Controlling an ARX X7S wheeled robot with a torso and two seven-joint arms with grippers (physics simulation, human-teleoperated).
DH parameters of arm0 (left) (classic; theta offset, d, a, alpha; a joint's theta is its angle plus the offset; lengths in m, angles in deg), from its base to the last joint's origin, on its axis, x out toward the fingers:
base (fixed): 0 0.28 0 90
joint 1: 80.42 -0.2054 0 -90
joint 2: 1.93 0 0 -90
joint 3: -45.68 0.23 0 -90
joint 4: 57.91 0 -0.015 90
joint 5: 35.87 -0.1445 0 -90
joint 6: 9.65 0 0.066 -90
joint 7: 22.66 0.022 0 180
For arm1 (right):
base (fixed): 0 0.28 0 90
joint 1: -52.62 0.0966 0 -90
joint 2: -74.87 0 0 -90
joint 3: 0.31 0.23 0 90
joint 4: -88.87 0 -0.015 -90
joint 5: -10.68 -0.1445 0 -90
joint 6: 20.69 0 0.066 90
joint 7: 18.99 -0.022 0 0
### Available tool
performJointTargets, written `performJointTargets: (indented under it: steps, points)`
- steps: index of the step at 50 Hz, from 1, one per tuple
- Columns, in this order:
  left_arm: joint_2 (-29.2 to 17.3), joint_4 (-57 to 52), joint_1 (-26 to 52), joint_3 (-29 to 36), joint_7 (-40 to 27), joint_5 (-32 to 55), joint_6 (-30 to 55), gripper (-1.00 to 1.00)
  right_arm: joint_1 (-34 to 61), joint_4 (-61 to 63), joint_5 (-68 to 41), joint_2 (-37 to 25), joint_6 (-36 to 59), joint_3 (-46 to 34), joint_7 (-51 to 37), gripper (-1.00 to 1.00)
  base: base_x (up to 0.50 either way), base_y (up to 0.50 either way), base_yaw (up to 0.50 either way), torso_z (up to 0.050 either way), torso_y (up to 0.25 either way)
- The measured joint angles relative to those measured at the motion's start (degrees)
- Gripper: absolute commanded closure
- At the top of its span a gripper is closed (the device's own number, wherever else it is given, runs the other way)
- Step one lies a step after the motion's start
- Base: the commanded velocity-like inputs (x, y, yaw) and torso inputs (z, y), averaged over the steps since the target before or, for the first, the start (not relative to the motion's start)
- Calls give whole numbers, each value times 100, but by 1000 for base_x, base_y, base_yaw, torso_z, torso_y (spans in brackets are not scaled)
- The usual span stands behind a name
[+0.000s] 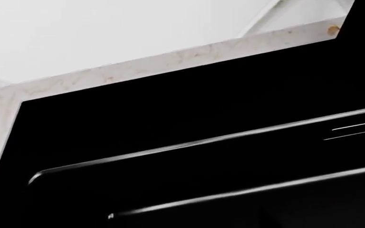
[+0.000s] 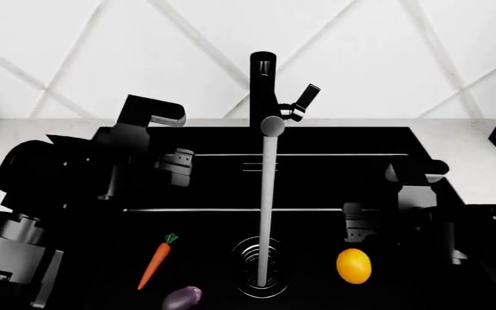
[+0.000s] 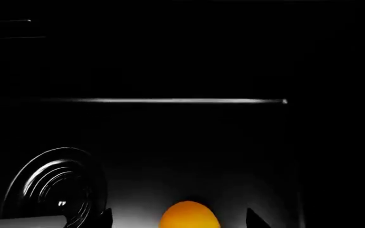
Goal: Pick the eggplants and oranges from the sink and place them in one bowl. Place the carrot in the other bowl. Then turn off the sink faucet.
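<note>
carrot leaf-end toward faucet, lengthwise near-upright

I see black sink in white marbled counter, carrot, eggplant, orange on basin floor nr drain

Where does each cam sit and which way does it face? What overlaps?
Head view: above, looking down into the sink; faucet running, carrot, eggplant, orange; both dark arms show.
Left wrist view: sink rim and marbled counter; no end effector visible.
Right wrist view: inside the basin, toward orange and drain; fingertips at the edge.
Shared: orange and drain, head and right wrist.
</note>
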Motion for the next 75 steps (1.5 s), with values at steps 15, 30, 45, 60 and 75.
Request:
performJointTargets:
  steps: [15,30,45,60,75]
  points:
    - [-104,-296,-155,-119,-178,191,226,-100,107,-794,545,170,-427,-431,614,-100,0,0,0,0,0]
    - [-72,-370,-167,-142,-282,278,322,-100,318,-1917,1147,470,-883,-977,1391,-100,0,0,0,0,0]
    - [-130,-301,-186,-80,-202,267,257,-100,562,-3067,1653,831,-1242,-1503,2164,-100,0,0,0,0,0]
    - [-139,-175,-191,-15,-139,238,180,-100,722,-4199,2026,1228,-1669,-1839,2821,-100,0,0,0,0,0]
    - [-177,-179,-198,15,-133,254,176,-100,724,-4666,2041,1372,-1798,-1854,3197,-100,0,0,0,0,0]
